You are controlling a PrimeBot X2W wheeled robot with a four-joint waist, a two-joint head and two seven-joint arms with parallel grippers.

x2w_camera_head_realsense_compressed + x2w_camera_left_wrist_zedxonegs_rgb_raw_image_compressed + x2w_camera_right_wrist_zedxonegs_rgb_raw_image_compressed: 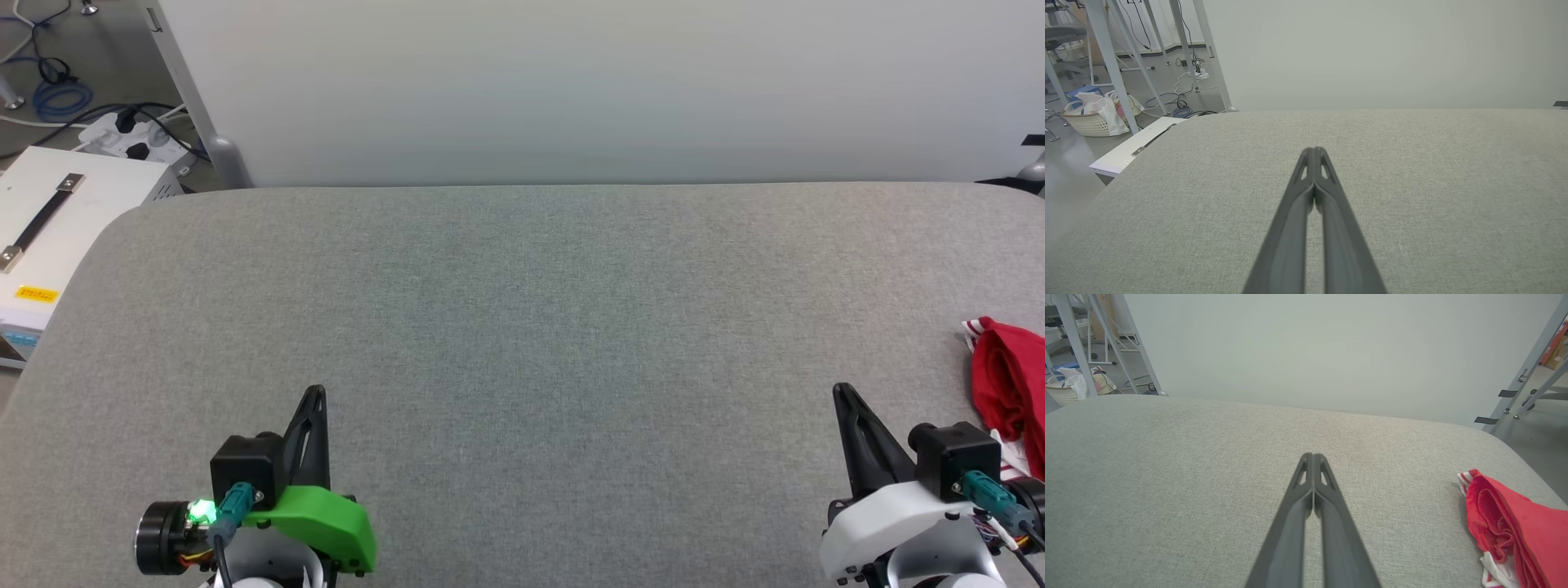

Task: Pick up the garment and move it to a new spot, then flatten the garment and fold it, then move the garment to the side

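The red shirt (1011,380) is lying in a folded bundle at the right edge of the grey counter (522,310). A bit of white and some striped trim are peeking out of it. Nothing is holding it.

The right pincer (842,394) is hanging near the shirt, on its left side, and is not touching it. Its two dark fingers are pressed together and are gripping nothing. They are pointing away from the robot, toward the pale wall (571,82), and are reaching out over the counter.

The left pincer (317,394) is hanging well apart from the shirt, by the other near corner. Its fingers are also squeezed together on nothing, and they are pointing the same way.

A white box (49,229) is standing off the counter's left side.
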